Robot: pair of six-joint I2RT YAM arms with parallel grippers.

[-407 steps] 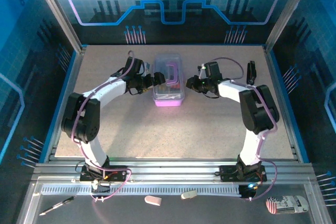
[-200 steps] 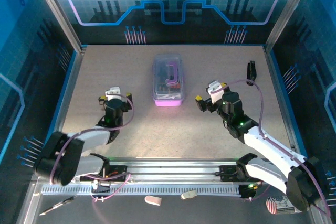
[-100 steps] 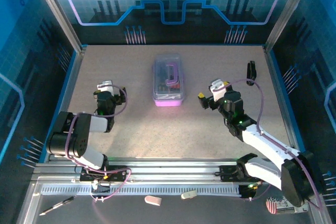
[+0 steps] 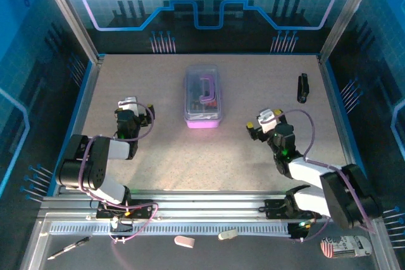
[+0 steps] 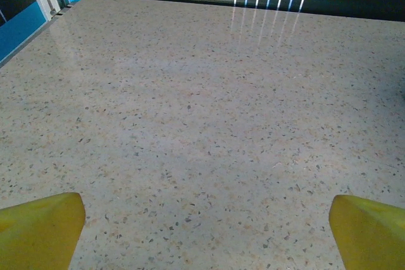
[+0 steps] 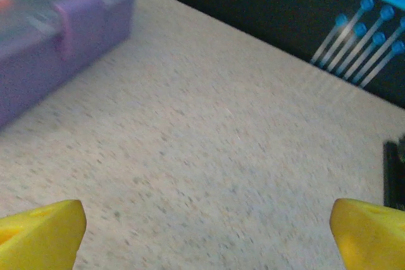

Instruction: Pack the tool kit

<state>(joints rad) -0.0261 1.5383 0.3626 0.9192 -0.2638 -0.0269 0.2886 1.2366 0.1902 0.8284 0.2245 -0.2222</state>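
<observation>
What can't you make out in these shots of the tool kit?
Contents of the translucent plastic case with purple base and clear lid: too small in the top view and hazed by the lid.
Its latch: the right wrist view is blurred and its top and left edges cut the case off.
The small black oblong object: too small in the top view; cut by the right wrist view's right edge.

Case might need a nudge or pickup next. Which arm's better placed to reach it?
Right, probably. The right claw sits nearer the case, open, with the case in its wrist view; the left claw, also open, is farther off and faces plain table.
</observation>
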